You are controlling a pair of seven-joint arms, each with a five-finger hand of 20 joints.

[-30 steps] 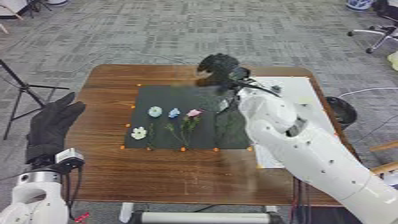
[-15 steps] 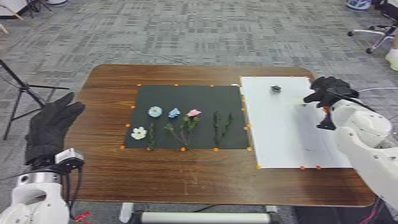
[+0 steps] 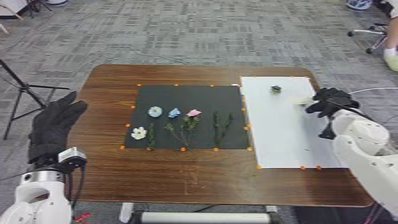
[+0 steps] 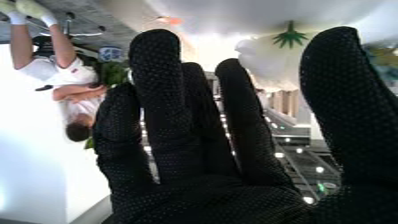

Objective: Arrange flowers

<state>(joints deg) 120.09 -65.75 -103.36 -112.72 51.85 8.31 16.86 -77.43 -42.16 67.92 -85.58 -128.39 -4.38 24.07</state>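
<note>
In the head view my left hand [image 3: 55, 122] is open, left of the table. My right hand [image 3: 335, 101] is open at the white sheet's right edge, beside a pale flower head [image 3: 301, 101]. In the right wrist view the right hand [image 4: 209, 172] has straight fingers, with a white flower [image 4: 269, 59] with a green base beyond the fingertips. On the black mat [image 3: 182, 92] lie a pale blue flower [image 3: 155, 111], a blue flower [image 3: 174, 113], a pink flower [image 3: 194, 113], a white flower [image 3: 139, 133] and several green stems [image 3: 218, 131]. A small dark flower head [image 3: 275, 89] rests on the white sheet.
The white sheet [image 3: 284, 135] lies to the right of the mat on the brown table [image 3: 187, 172]. Small orange markers edge both. A black tripod [image 3: 19, 90] stands on the floor left of the table.
My right hand has moved from over the table's far middle to the white sheet's right edge, uncovering the stems, and down close to the surface. The left hand has stayed nearly still.
</note>
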